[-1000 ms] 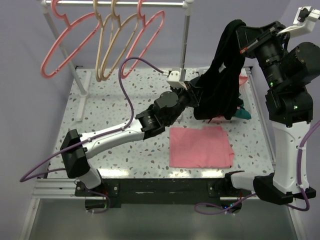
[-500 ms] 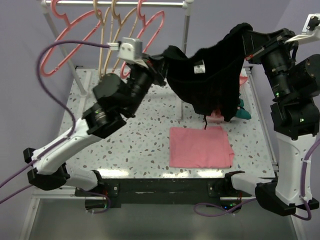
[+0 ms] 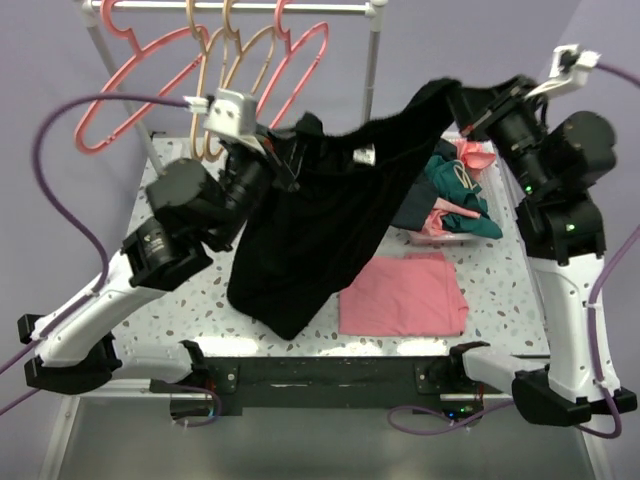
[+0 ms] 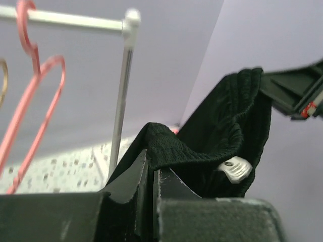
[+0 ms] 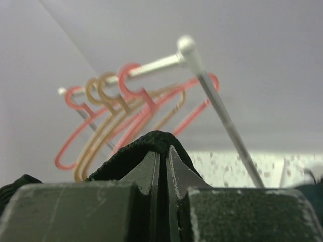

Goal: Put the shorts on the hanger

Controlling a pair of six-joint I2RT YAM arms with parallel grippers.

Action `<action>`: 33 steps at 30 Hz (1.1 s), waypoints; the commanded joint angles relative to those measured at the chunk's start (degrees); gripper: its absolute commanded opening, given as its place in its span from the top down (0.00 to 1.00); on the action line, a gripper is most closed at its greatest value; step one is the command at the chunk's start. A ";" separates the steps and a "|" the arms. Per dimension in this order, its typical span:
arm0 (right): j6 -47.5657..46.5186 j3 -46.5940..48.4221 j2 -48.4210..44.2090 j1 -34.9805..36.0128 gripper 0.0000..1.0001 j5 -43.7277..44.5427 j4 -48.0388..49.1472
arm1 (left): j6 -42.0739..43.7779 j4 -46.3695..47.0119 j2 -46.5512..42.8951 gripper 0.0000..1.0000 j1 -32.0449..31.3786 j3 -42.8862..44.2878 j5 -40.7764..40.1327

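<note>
The shorts (image 3: 300, 240) hang in the air in front of the rack (image 3: 373, 70), stretched by the waistband between the two arms. The rest of the black cloth droops from there down toward the table (image 3: 195, 320) that the rack stands on. The left gripper (image 3: 283, 158) sits just in front of the rack, below its bar, and is pinched tight on one end of the waistband. In its wrist view ribbed black cloth bulges out from between the closed fingers. The right gripper (image 3: 460, 100) is off to the right of the rack's right post, below bar height. It is clamped on the other end of the waistband, and a fold of cloth shows over its closed tips in the wrist view. A pink hanger (image 3: 324, 40) hangs bare on the rack's bar, next to the right post. Two tan hangers (image 3: 205, 80) hang to its left, and a second pink hanger (image 3: 150, 52) at the far left of the bar. In front of the rack a flat pink cloth (image 3: 410, 295) lies on the table, and to the right of the rack a teal garment (image 3: 465, 200) sits in a small pile
</note>
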 commanded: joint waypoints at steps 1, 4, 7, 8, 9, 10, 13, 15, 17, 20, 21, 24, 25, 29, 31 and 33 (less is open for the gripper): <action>2.39 -18.13 -3.32 0.02 1.00 -1.59 1.29 | -8.45 -4.84 -4.77 1.00 1.46 -13.56 -0.97; 0.81 -28.69 -4.64 1.78 1.00 0.95 -2.14 | -14.86 -6.34 -7.94 1.00 5.06 -25.07 2.54; -0.77 -36.61 -4.91 6.69 1.00 4.99 -4.60 | -18.75 -6.61 -12.33 1.00 10.60 -35.97 7.20; -1.12 -38.21 -4.73 9.84 1.00 9.01 -5.14 | -19.02 -6.61 -14.17 1.00 11.56 -40.35 7.29; -1.74 -39.62 -4.30 11.17 1.00 10.44 -5.40 | -19.29 -6.87 -14.88 1.00 11.57 -42.13 7.38; -1.74 -41.90 -3.34 12.23 1.00 11.76 -5.93 | -19.81 -7.65 -15.32 1.00 11.57 -43.63 7.64; -2.53 -45.77 -1.23 14.44 0.96 14.93 -5.67 | -20.96 -7.58 -16.29 1.00 11.49 -49.26 10.89; -2.53 -47.36 -0.87 15.05 0.92 15.20 -4.88 | -20.61 -6.44 -16.82 0.98 11.57 -51.90 14.40; -2.71 -49.04 -1.04 15.41 0.85 14.77 -3.21 | -19.91 -5.64 -18.48 0.86 11.49 -52.79 17.21; -3.41 -49.57 -2.18 15.58 0.69 14.68 -1.98 | -17.01 -6.25 -20.68 0.59 11.57 -49.73 20.46; -3.67 -49.48 -2.36 15.58 0.66 14.50 -1.89 | -15.52 -6.95 -21.12 0.56 11.57 -48.32 21.35; -3.94 -48.87 -2.62 15.58 0.58 13.89 -1.54 | -13.50 -6.62 -22.36 0.47 11.57 -41.90 25.48; -3.94 -48.78 -2.62 15.58 0.57 13.62 -1.10 | -12.88 -5.91 -22.62 0.45 11.49 -40.32 26.44; -4.11 -49.22 -2.62 15.58 0.54 12.92 0.57 | -8.75 -5.73 -18.78 0.41 11.57 -25.65 22.70; -4.12 -49.30 -2.10 15.58 0.53 12.83 1.01 | -6.03 -6.52 -15.96 0.41 11.57 -17.33 18.48; -4.12 -49.31 -1.92 15.58 0.51 11.87 1.45 | -3.22 -6.08 -11.65 0.41 11.57 -12.64 13.81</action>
